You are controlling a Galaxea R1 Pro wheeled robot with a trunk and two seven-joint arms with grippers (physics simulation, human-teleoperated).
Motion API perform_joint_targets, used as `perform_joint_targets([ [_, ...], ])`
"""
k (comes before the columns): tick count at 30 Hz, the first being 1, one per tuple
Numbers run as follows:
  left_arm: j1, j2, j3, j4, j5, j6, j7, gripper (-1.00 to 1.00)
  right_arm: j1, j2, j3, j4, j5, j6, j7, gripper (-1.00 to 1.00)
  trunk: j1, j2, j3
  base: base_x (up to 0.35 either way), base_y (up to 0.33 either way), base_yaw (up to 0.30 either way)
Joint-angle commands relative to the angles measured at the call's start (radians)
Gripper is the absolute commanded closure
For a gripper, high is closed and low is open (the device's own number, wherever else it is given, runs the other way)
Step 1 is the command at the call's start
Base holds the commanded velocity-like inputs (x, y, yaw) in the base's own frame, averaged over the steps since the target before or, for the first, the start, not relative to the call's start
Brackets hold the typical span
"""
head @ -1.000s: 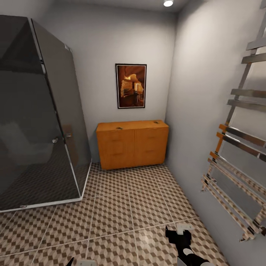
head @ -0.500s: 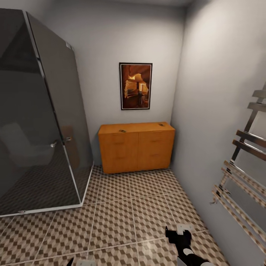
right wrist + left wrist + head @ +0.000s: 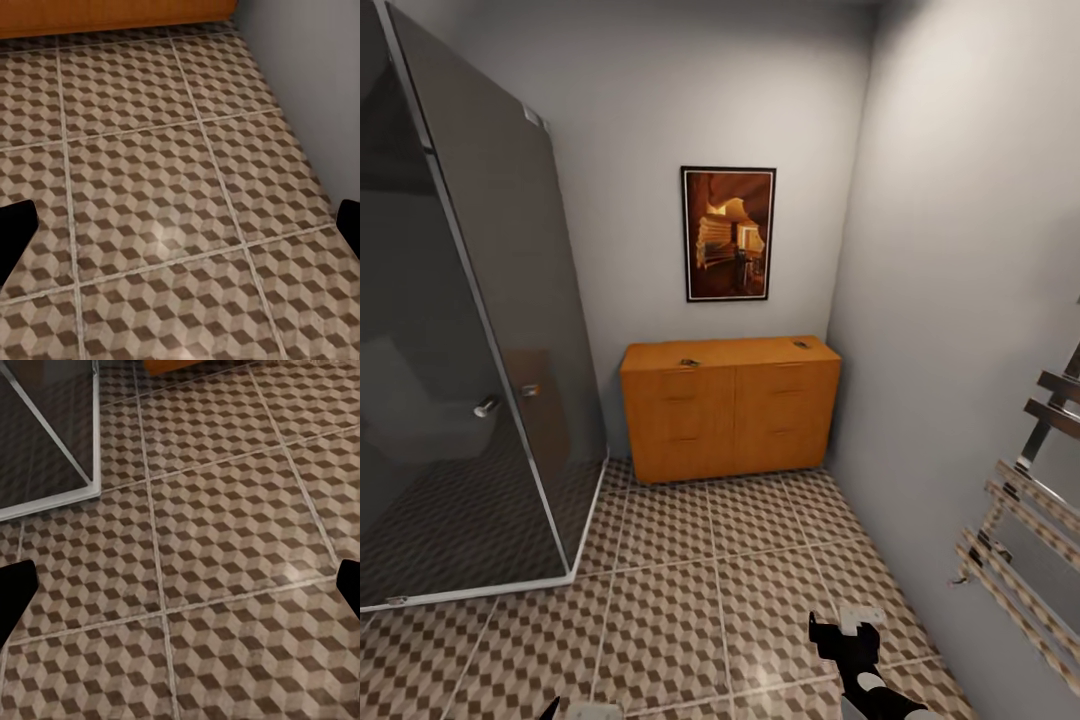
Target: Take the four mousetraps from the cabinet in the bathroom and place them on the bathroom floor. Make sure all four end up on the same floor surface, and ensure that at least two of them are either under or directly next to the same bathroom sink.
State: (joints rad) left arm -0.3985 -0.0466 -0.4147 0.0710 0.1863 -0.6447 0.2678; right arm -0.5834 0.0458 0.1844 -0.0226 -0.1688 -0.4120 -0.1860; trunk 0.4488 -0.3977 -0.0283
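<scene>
The orange-brown cabinet (image 3: pixel 730 408) stands against the far wall, its base edge also showing in the left wrist view (image 3: pixel 184 365) and the right wrist view (image 3: pixel 112 15). Two small flat mousetraps lie on its top, one left of centre (image 3: pixel 689 362) and one near the right end (image 3: pixel 801 344). The bathroom floor (image 3: pixel 690 600) of cube-patterned tiles stretches from me to the cabinet. My right gripper (image 3: pixel 845 630) hangs low over the tiles; its fingers stand wide apart with nothing between them (image 3: pixel 180 225). My left gripper (image 3: pixel 180 592) is likewise open over bare tiles. The sink is out of view.
A dark glass shower enclosure (image 3: pixel 460 380) fills the left side, its metal base rail (image 3: pixel 52 502) on the floor. A grey wall (image 3: pixel 960 300) with a chrome towel radiator (image 3: pixel 1025 540) runs along the right. A framed picture (image 3: pixel 728 233) hangs above the cabinet.
The whole view has shifted: the cabinet looks a little nearer and the radiator has slid toward the right edge, so the camera moved. Both grippers keep their place in the picture.
</scene>
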Motion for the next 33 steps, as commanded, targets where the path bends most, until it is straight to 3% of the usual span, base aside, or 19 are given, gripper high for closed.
perform_joint_targets([
  [1,-0.002,-0.001,-0.009,0.004,0.007,-0.006,0.002,-1.0,-0.001,0.0,0.009,0.001,-0.009,-0.003,-0.003,-1.0,0.001,-0.002,-0.002,0.299,0.0,0.0],
  [33,-0.001,-0.001,-0.009,0.004,0.007,-0.006,0.002,-1.0,0.013,-0.007,0.009,0.001,-0.005,-0.005,-0.003,-1.0,0.001,-0.002,-0.002,0.292,0.0,0.0],
])
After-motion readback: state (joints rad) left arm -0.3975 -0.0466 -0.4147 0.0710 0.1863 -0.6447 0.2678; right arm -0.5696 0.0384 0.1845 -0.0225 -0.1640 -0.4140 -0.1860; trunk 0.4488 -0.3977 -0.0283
